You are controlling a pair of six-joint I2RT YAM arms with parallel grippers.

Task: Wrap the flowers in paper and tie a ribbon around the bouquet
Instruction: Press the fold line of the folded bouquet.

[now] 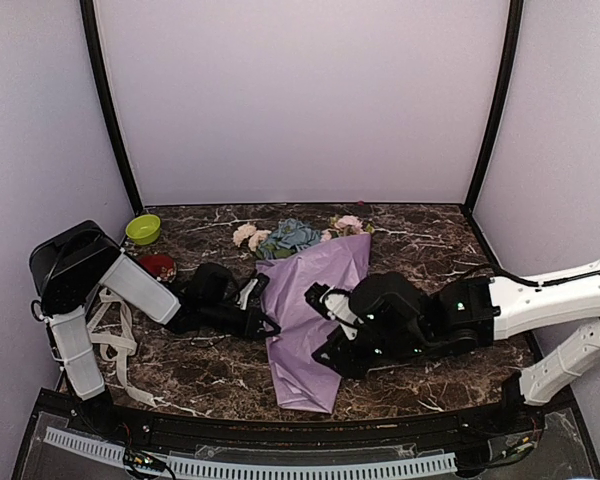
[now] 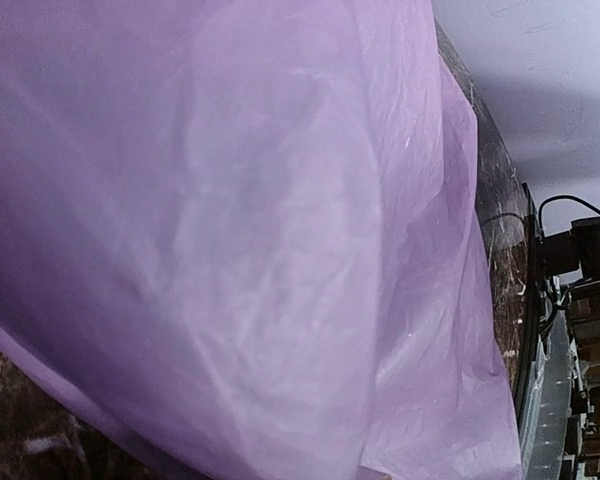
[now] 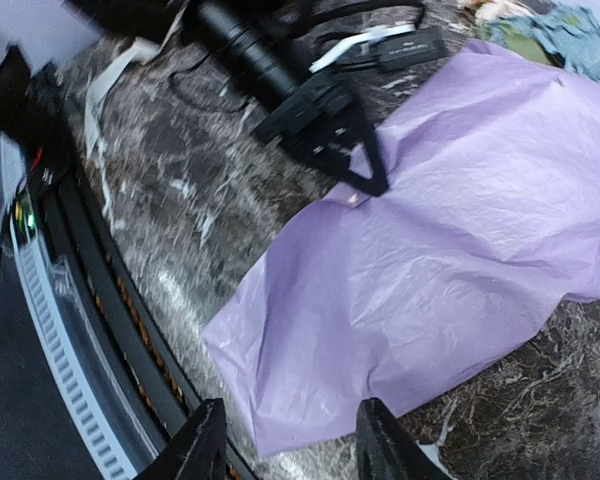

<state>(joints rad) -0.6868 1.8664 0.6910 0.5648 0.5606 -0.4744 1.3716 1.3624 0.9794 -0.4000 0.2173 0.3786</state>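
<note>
The lilac paper (image 1: 310, 320) lies lengthwise over the flowers (image 1: 290, 236), whose pink, cream and blue heads stick out at its far end; the stems are hidden. My left gripper (image 1: 268, 322) sits at the paper's left edge. In the right wrist view it (image 3: 368, 183) is pinched shut on that edge, with a bit of pink underside turned up. The left wrist view is filled by the paper (image 2: 240, 240), which hides the fingers. My right gripper (image 1: 332, 358) hovers open by the paper's near end (image 3: 380, 300), with nothing between its fingertips (image 3: 208, 440). The ribbon (image 1: 112, 345) lies loose at the left.
A green bowl (image 1: 143, 229) and a small red cup (image 1: 158, 265) stand at the back left beside the left arm. The table's front edge (image 1: 280, 420) runs close under the paper's near end. The marble table (image 1: 430, 240) has walls on three sides.
</note>
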